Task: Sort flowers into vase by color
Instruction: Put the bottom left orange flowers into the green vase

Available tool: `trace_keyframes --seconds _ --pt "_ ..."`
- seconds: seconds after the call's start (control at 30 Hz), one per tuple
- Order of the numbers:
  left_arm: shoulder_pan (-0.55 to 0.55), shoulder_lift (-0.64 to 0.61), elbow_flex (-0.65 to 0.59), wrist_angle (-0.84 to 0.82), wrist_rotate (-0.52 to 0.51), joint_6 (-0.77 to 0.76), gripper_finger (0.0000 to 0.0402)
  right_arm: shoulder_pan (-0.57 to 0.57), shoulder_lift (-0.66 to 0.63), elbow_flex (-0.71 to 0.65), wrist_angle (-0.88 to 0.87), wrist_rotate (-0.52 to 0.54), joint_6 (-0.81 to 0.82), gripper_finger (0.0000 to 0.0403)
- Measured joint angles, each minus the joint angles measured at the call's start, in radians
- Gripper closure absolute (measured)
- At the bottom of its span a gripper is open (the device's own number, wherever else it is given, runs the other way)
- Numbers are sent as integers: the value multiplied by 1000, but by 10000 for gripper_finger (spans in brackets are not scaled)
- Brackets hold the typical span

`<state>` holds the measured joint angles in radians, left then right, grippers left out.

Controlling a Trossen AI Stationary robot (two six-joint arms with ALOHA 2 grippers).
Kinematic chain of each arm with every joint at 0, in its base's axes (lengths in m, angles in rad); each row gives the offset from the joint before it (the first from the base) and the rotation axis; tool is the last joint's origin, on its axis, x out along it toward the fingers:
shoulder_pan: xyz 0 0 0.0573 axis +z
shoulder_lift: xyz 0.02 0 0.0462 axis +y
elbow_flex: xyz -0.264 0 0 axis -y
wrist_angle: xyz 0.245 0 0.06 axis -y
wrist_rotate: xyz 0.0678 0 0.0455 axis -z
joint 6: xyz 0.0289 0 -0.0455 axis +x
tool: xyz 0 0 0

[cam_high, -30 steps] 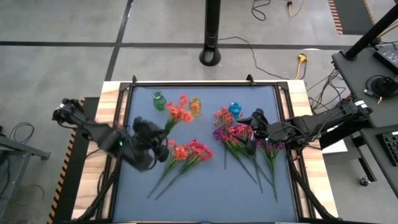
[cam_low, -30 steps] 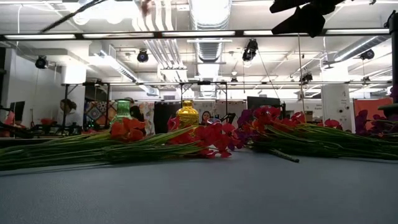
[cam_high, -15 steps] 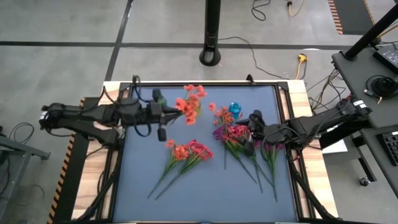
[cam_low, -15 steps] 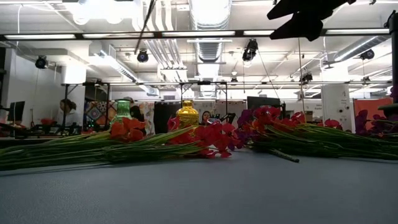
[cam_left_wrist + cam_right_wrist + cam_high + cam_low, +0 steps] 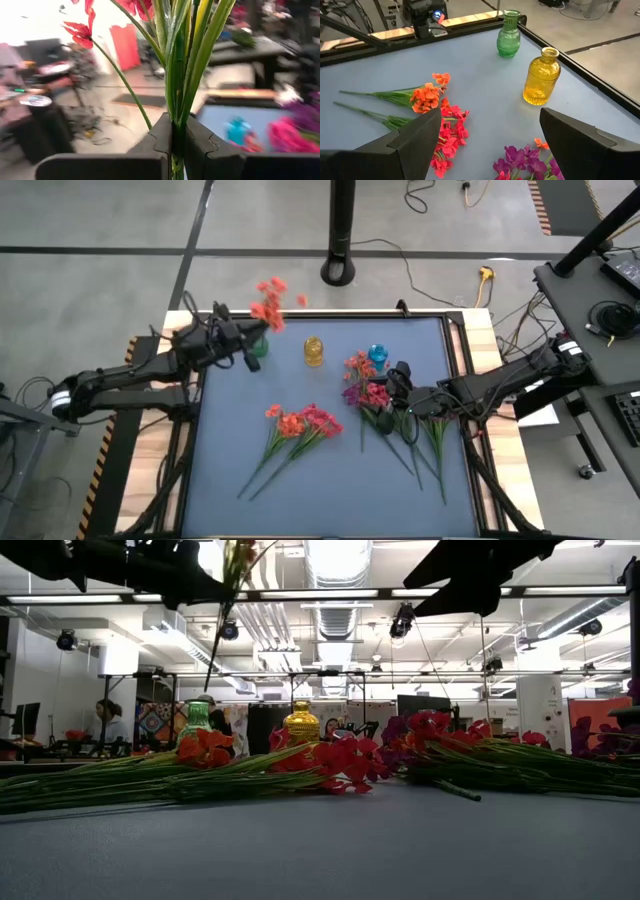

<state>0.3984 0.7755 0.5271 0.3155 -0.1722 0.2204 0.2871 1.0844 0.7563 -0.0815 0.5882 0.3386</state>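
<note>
One orange-red flower (image 5: 268, 302) is pinched by its stem in the left end effector (image 5: 243, 346), raised above the green vase (image 5: 256, 348) at the surface's (image 5: 330, 480) far left corner. The right end effector (image 5: 398, 392) (fingers spread) hovers over the purple and pink flowers (image 5: 372, 395).

Left gripper (image 5: 172, 142) raised, fingers clamped, right gripper (image 5: 490, 135) raised too, fingers spread

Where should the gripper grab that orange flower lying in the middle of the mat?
Grip the orange flower on its thin green stem, below the blossoms, coming straight down from above. It lies flat and slanted, so turn the fingers across the stem.
</note>
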Motion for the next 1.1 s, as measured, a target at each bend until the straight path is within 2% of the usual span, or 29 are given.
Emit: trace_keyframes --seconds 0.23,0.5,1.1 --pt "200 -70 -2 66 104 0 396 0 16 2 41 18 -2 71" --pt "361 -27 -68 162 178 -119 396 0 11 2 63 18 -6 71" --pt "391 30 -171 225 148 -163 387 0 10 3 66 18 -6 71"
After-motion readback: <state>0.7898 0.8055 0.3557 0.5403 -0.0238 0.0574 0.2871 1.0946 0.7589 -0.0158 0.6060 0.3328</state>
